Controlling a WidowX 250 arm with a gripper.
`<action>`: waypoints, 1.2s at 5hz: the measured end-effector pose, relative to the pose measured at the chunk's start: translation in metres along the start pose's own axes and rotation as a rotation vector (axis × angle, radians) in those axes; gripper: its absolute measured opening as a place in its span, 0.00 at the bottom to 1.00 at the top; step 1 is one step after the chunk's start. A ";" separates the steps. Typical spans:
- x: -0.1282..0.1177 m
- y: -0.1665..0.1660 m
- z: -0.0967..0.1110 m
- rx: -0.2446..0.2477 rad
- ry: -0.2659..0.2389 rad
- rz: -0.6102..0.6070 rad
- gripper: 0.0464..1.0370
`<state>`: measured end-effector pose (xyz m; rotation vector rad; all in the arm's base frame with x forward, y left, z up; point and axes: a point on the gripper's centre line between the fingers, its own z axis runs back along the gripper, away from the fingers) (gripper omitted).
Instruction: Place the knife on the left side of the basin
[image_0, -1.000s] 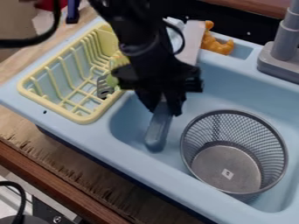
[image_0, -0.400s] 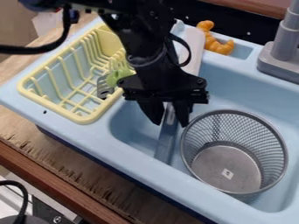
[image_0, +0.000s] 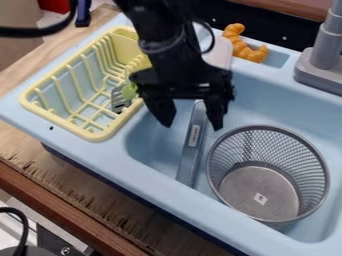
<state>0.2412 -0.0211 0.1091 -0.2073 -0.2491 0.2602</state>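
1. As I look down through my camera, I see the knife (image_0: 190, 159) lying in the basin (image_0: 152, 140), in its left part as the view shows it. Its upper end sits between the fingers (image_0: 161, 109) of the end effector (image_0: 192, 126), and the rest runs out past their tips, toward the near wall.

2. I have the end effector released: its fingers stand wide apart, one to each side of the knife, and grip nothing. The finger on the left of the view is clear of it; the other looks very near its edge, and I cannot tell whether they touch.

3. The knife's long axis runs from the far side of the basin toward the near wall, the near end leaning slightly left in my view. A pale label (image_0: 194, 135) faces up on it. I cannot tell which end is the blade.

4. Just right of the knife stands a wire mesh basket (image_0: 308, 162), upright in the basin. Left of the basin is a yellow rack (image_0: 97, 136) with a grey slotted utensil (image_0: 119, 101) in it. The wooden bench (image_0: 67, 192) carries it all.
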 end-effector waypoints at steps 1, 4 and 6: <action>0.008 0.001 0.015 0.005 -0.021 -0.004 0.96; 0.021 -0.020 0.016 0.078 0.041 -0.260 0.96; 0.021 -0.063 0.009 0.073 0.008 -0.300 0.96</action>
